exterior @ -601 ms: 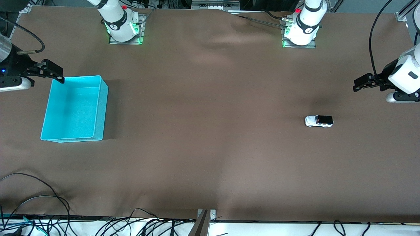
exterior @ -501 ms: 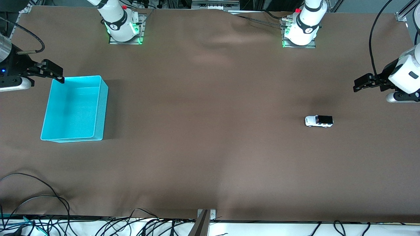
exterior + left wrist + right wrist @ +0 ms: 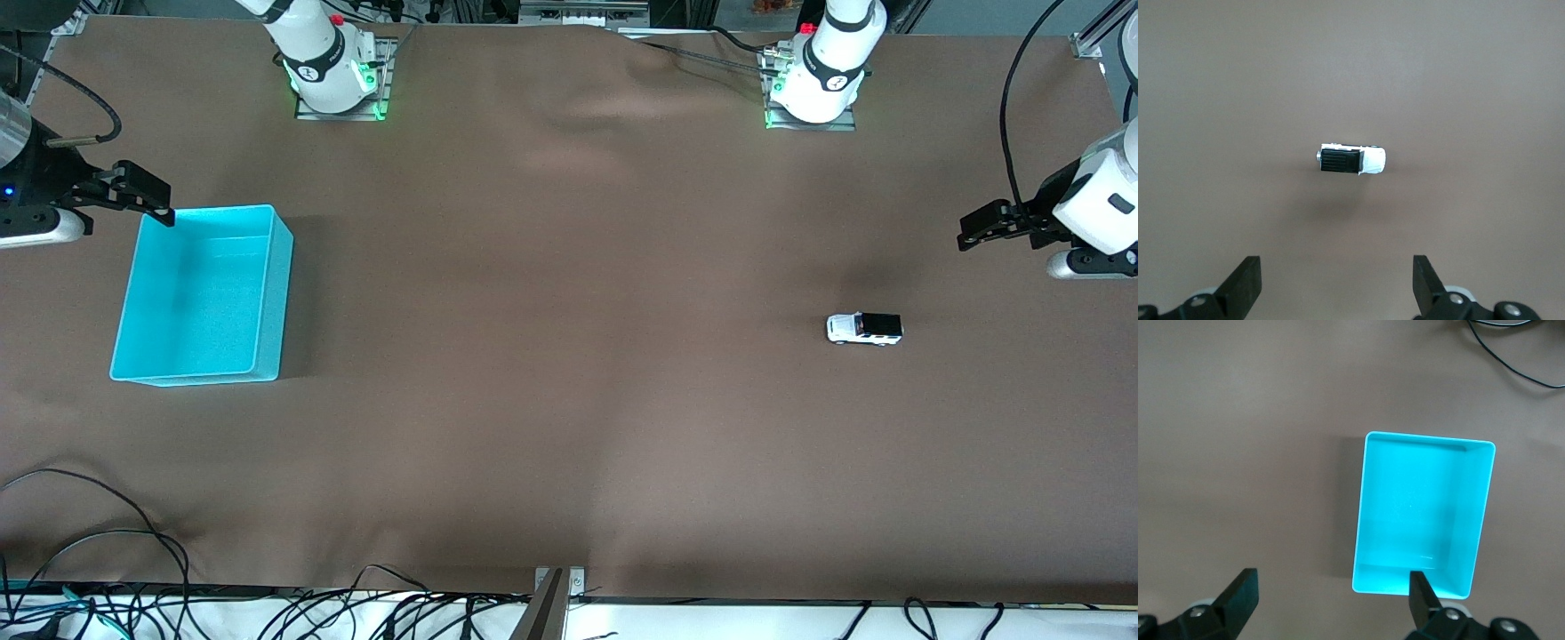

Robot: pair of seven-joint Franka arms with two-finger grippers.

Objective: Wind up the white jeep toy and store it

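Note:
The white jeep toy (image 3: 864,328) (image 3: 1352,159), with a black roof, stands on its wheels on the brown table toward the left arm's end. My left gripper (image 3: 969,233) (image 3: 1337,283) hangs open high over the table beside the jeep, nothing between its fingers. The cyan bin (image 3: 206,293) (image 3: 1425,513) sits empty toward the right arm's end. My right gripper (image 3: 151,201) (image 3: 1331,597) hovers open over the bin's corner nearest the arms' bases, holding nothing.
The brown table cloth (image 3: 569,356) lies bare between the bin and the jeep. Loose black cables (image 3: 107,533) trail along the table edge nearest the camera. A metal bracket (image 3: 551,591) sticks up at the middle of that edge.

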